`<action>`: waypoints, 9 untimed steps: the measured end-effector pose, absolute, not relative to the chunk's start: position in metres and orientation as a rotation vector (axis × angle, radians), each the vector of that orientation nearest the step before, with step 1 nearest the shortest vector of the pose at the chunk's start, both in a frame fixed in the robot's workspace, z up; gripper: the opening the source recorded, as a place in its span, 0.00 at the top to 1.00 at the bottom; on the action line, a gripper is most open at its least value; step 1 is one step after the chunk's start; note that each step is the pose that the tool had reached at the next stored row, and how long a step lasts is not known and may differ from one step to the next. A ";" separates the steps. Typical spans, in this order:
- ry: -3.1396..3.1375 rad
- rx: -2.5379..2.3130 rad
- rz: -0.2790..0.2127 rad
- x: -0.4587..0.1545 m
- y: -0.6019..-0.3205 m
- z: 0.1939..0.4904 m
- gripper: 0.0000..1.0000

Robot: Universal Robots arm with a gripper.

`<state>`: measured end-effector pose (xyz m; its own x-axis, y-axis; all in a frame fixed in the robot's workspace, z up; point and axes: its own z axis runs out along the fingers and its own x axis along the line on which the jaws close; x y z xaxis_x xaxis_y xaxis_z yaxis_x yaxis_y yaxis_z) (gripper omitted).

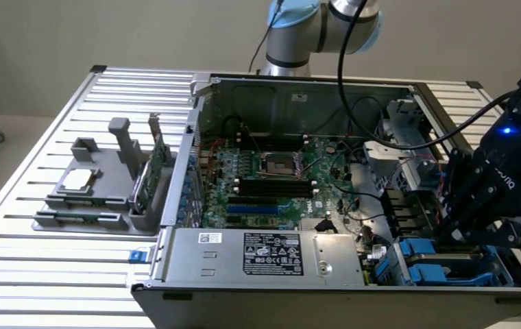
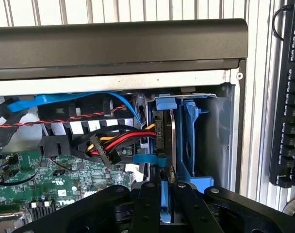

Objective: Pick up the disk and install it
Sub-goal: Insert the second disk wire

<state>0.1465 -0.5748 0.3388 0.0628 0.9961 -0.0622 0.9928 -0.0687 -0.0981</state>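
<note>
- The gripper [image 1: 480, 229] is low over the drive bay [image 2: 210, 141], at the corner of the open computer case [image 1: 297, 89] toward the exterior view's right.
- In the wrist view, its two black fingers [image 2: 150, 204] look pressed together on the top edge of the disk [image 2: 163, 145].
- The disk stands on its thin edge inside the drive bay. Its blue frame sticks up at the top.
- A second blue frame [image 2: 188, 141] stands just beside the disk in the same bay.
- A bunch of red, yellow and black wires [image 2: 113, 143] ends right next to the disk. If the disk tips that way, I think it could catch on them or pinch them.
- The bay is a tight fit. If the disk goes in crooked, it could jam against the bay wall or the other blue frame.
- The grip is on a thin edge, so the disk might slip.
- The case lies open on a table [image 1: 50, 274] made of long silver slats.
- On the table, beside the case toward the exterior view's left, sits a grey holder [image 1: 96, 199] with small parts in it.
- A black keyboard [image 2: 288, 97] lies on the table just outside the case wall by the drive bay.
</note>
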 end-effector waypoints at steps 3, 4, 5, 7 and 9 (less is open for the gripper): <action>-2.121 -2.270 0.177 0.146 -0.575 0.339 0.84; -2.120 -2.270 0.177 0.147 -0.575 0.339 0.84; -2.119 -2.270 0.178 0.147 -0.575 0.339 0.84; -2.116 -2.271 0.180 0.147 -0.575 0.339 0.84; -2.114 -2.271 0.182 0.147 -0.575 0.339 0.84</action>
